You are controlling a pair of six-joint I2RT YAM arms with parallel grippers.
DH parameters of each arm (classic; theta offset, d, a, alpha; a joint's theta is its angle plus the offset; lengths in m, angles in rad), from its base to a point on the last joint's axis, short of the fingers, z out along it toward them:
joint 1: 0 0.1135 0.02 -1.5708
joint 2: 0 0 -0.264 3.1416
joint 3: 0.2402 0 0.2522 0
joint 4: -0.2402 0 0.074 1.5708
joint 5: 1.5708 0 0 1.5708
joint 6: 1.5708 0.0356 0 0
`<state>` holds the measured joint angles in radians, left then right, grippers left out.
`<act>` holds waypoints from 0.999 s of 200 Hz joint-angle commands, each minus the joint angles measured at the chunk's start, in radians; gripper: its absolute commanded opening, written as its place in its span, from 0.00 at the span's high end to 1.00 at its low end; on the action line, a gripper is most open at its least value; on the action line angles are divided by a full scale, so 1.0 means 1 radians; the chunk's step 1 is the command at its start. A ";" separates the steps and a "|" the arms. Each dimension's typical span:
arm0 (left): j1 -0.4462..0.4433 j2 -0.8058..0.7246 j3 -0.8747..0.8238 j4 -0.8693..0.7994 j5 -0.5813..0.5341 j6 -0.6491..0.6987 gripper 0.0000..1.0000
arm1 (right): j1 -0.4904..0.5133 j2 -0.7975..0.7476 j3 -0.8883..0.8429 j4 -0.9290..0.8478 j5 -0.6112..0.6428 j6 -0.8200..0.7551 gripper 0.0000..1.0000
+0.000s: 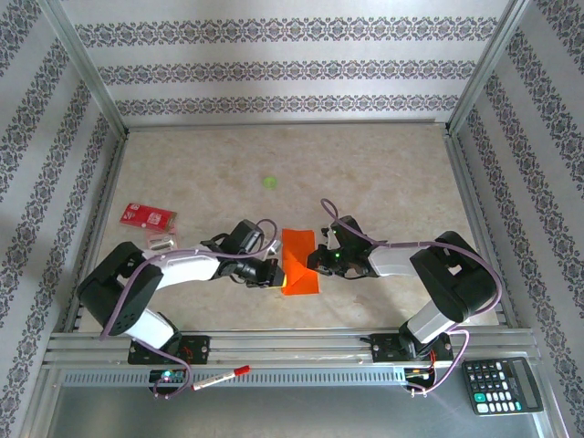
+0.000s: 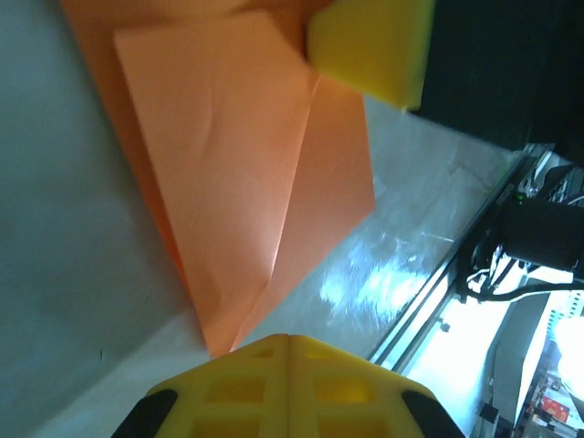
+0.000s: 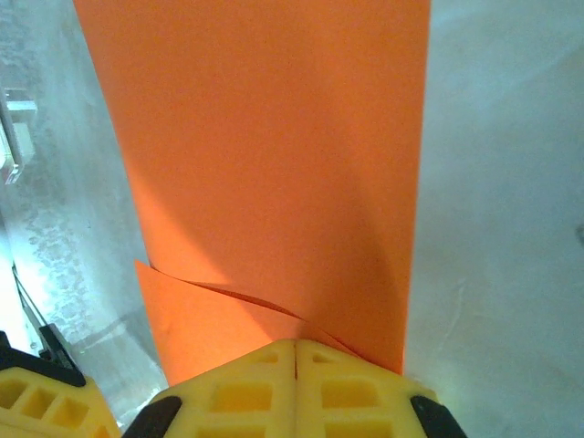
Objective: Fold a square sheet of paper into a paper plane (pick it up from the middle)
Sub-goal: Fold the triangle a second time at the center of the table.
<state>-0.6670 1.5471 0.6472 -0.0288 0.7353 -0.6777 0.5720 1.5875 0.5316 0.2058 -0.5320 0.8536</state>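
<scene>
Underneath everything lies a pale, mottled beige table [image 1: 383, 182], boxed in on three sides by walls [image 1: 274, 68] papered in grey ornamental stripes. Metal rails [image 1: 292, 345] run along the near edge where the two arms are bolted.

The far half of the surface is bare, apart from a tiny green spot [image 1: 269, 182] near the middle. A small red card [image 1: 147, 216] lies off to the left, well apart from the work. Outside the rails, a calculator [image 1: 501, 383] sits at the near right and a red-capped pen [image 1: 224, 377] lies near the left base.

The square sheet of paper [image 1: 299, 260] rests flat on the near-middle of the table, between the two grippers. It is bright orange, plain and partly folded. The far part is a narrow upright strip, and the near part shows a slanted flap laid over it, ending in a sharp corner in the left wrist view.

The left gripper [image 2: 288, 351] has its yellow fingers pressed together, with the paper's pointed corner just in front of them. The right gripper [image 3: 295, 356] is likewise clenched, its tips sitting over the sheet's right edge. Whether any paper is nipped between them cannot be told.
</scene>
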 commanded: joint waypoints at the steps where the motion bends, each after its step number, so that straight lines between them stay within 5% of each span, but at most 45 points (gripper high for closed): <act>1: 0.004 0.047 0.022 -0.045 -0.007 0.038 0.96 | -0.003 0.027 0.020 -0.063 0.023 -0.030 1.00; 127: -0.069 0.147 0.072 -0.034 -0.030 0.050 0.90 | 0.014 0.011 0.025 -0.045 0.032 -0.009 0.97; 171: -0.004 0.005 0.039 0.023 -0.009 0.018 0.84 | -0.008 -0.114 0.023 -0.138 0.026 -0.091 0.88; 200: 0.035 0.038 0.090 0.022 -0.017 0.012 0.85 | 0.026 -0.173 -0.003 -0.144 0.051 -0.085 0.86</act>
<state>-0.6598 1.5581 0.7002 -0.0185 0.7292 -0.6613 0.5747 1.4593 0.5526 0.0963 -0.5106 0.7979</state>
